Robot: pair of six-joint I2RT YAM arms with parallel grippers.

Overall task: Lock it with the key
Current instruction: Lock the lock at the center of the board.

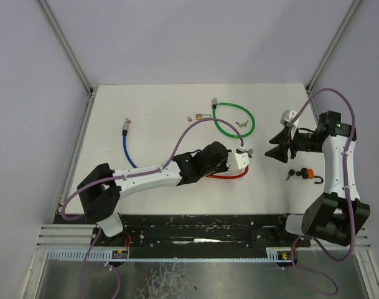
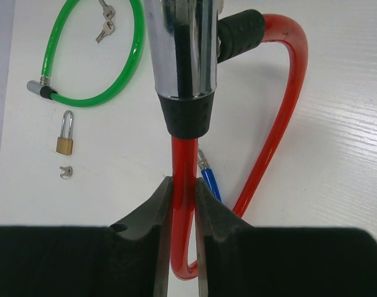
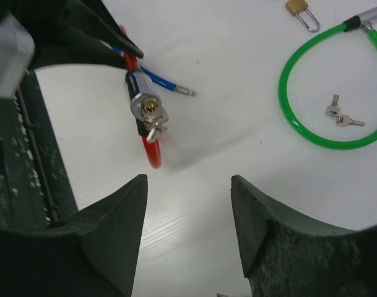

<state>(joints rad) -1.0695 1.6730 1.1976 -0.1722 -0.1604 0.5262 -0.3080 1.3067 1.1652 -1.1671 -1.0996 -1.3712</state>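
Note:
My left gripper (image 1: 229,163) (image 2: 183,184) is shut on the red cable (image 2: 281,117) of a cable lock, just below its chrome cylinder (image 2: 185,49), and holds it up. In the right wrist view the cylinder's end (image 3: 148,107) shows a brass keyway with a small silver piece hanging just under it; I cannot tell if that piece is a key. My right gripper (image 1: 276,149) (image 3: 188,179) is open and empty, a short way right of the cylinder and facing it.
A green cable lock (image 1: 234,118) with a pair of keys (image 1: 242,123) lies behind. A brass padlock (image 1: 200,116), a blue cable (image 1: 127,144), and an orange padlock (image 1: 307,173) with a dark key (image 1: 291,174) also lie on the table.

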